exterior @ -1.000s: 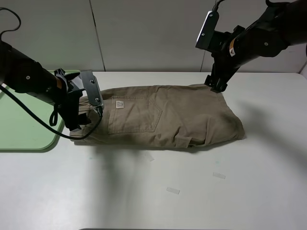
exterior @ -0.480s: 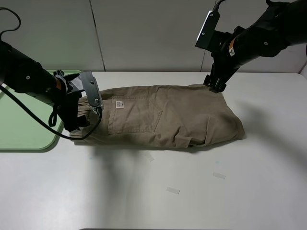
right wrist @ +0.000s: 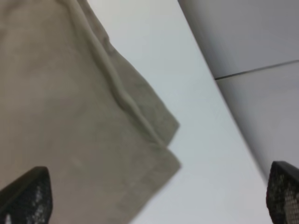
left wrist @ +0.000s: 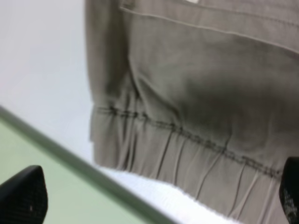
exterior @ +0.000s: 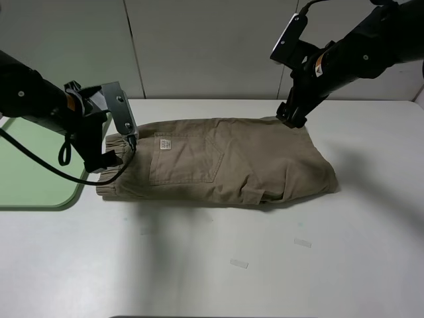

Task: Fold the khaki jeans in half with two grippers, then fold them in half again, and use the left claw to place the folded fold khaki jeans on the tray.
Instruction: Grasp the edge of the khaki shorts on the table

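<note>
— Your left gripper (left wrist: pixel 156 196) has lifted further off the waistband (left wrist: pixel 187 149) and drawn back a little; a second ago it sat slightly lower, already clear of the cloth. Right gripper (right wrist: pixel 155 193) has barely shifted.

— Are either of them holding anything?

— No. On both, the fingers stand spread wide with nothing between them. Left hangs just above the gathered waistband, right well above the far hem corner (right wrist: pixel 163 140).

— And the khaki jeans (exterior: pixel 225 162)?

— Flat on the tabletop (exterior: pixel 265 265), stretched between your two arms, patch pocket (exterior: pixel 185 159) and white label (exterior: pixel 163 144) facing up. The waistband end lies just beside the tray (exterior: pixel 33 179), not on it.

— What is the left one up to?

— My guess is that it's backing away from the jeans, leaving them as they lie without pinching. The jeans look folded once already, so I'd judge the second fold is still to come.

— Anything to watch?

— You've got several layers at the waistband; bite deep enough to take them all, or the lower ones will likely stay behind
</note>
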